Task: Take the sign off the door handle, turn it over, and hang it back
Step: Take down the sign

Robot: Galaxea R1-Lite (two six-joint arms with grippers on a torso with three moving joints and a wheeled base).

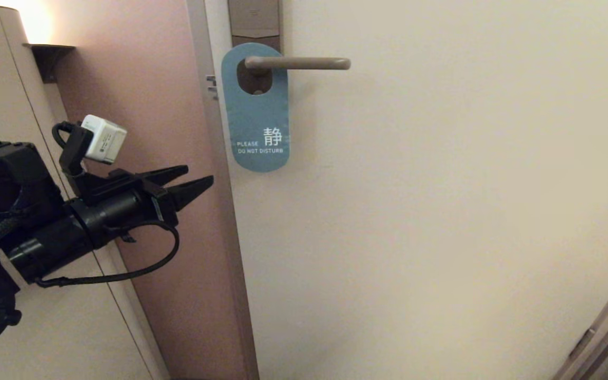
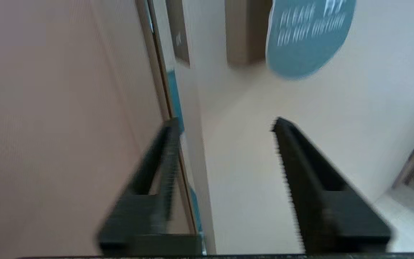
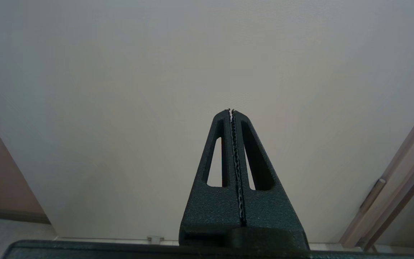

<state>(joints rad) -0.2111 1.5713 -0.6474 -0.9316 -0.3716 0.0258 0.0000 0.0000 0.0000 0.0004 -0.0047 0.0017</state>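
One blue sign (image 1: pixel 255 108) hangs on the door handle (image 1: pixel 297 63) at upper centre of the head view; the left claw (image 1: pixel 194 179), spread and empty, sits lower left. Left wrist view: sign upper right. Right wrist view: right claw (image 3: pixel 231 111) pressed together.

The sign (image 1: pixel 255 113) looked like matt blue card; the door handle (image 1: pixel 304 64) was smooth, matt beige metal.
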